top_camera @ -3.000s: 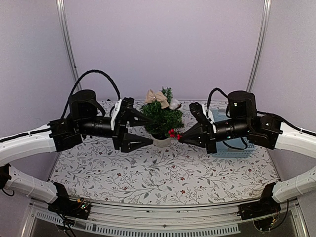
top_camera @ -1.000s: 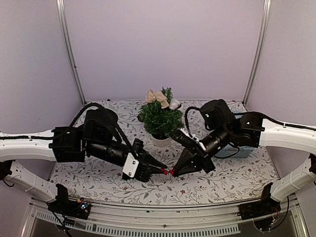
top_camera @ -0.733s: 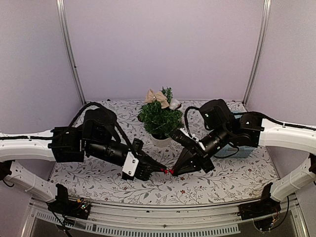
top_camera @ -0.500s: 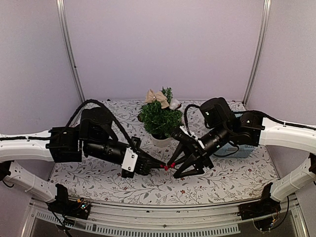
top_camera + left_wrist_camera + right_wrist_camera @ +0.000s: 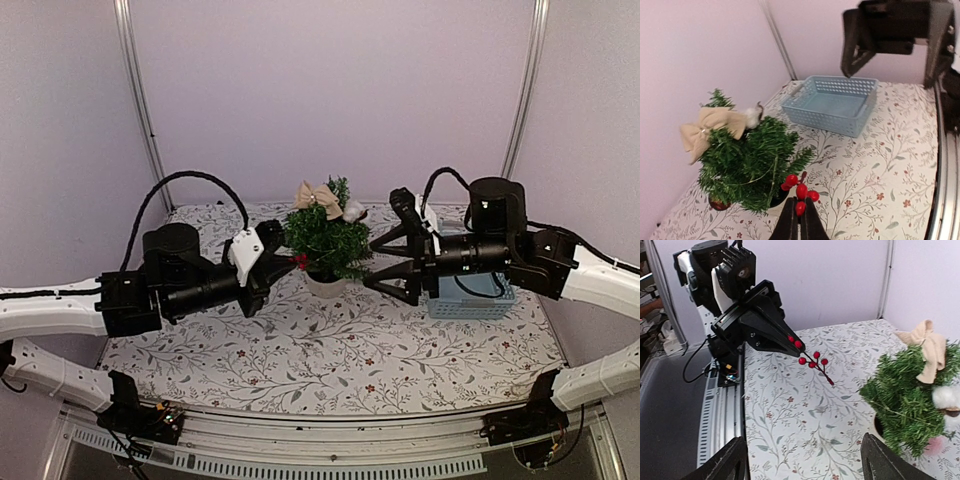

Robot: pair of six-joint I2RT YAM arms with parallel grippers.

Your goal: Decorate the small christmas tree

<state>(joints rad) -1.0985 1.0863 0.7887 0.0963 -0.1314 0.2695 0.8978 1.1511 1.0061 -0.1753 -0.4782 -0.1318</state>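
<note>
A small Christmas tree (image 5: 325, 238) stands upright in a white pot (image 5: 326, 288) at the far middle of a table (image 5: 330, 350) covered in a floral cloth. The tree sits between two black robot arms that reach in from the left and the right. A beige bow (image 5: 318, 197) sits at the top of the tree, and a white fluffy ornament (image 5: 353, 211) rests just to the right of the bow.

The left gripper (image 5: 288, 262) points toward the tree's left side, its jaws pinched tight on the stem of a sprig of red berries (image 5: 298, 261). The berries hang just beside the lower left branches. In the right wrist view a strip of cloth shows between the sprig's tip and the tree, so the two are apart.

The right gripper (image 5: 372, 262) faces the tree from the right with its jaws spread wide and nothing between them. It is near the branches but not touching them.

A blue basket (image 5: 470, 298) of open lattice plastic sits on the table to the right of the tree, partly hidden under the right arm.
</note>
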